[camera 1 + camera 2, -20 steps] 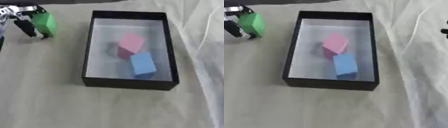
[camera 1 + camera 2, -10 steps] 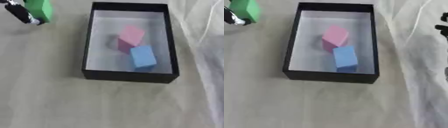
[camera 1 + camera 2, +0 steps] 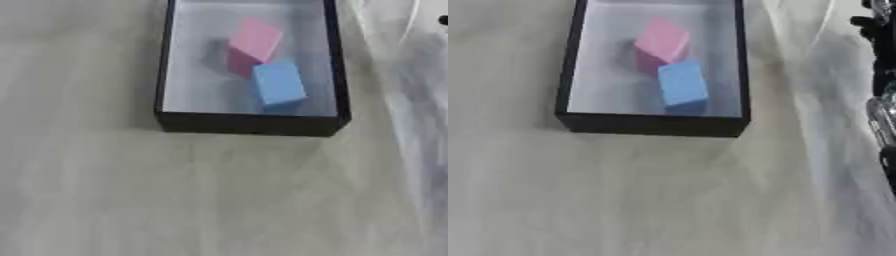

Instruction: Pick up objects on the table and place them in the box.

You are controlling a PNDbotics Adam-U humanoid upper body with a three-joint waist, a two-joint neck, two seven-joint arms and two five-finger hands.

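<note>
A black box (image 3: 249,125) with a pale floor stands at the top of both views, its far end cut off by the top edge. Inside it a pink block (image 3: 255,40) lies tilted, and a blue block (image 3: 278,82) rests against its near side. Parts of my right hand (image 3: 880,75), black and silver, show along the right edge of the right eye view, well to the right of the box and apart from it. My left hand is out of sight, and no other loose object shows on the table.
A pale cloth (image 3: 201,195) covers the table, with folds running down its right side (image 3: 394,85). Bare cloth stretches in front of and to the left of the box.
The whole picture has shifted upward, so the camera has tilted down. My left hand and the green block it held at the upper left have left the views. The blocks in the box have not moved.
</note>
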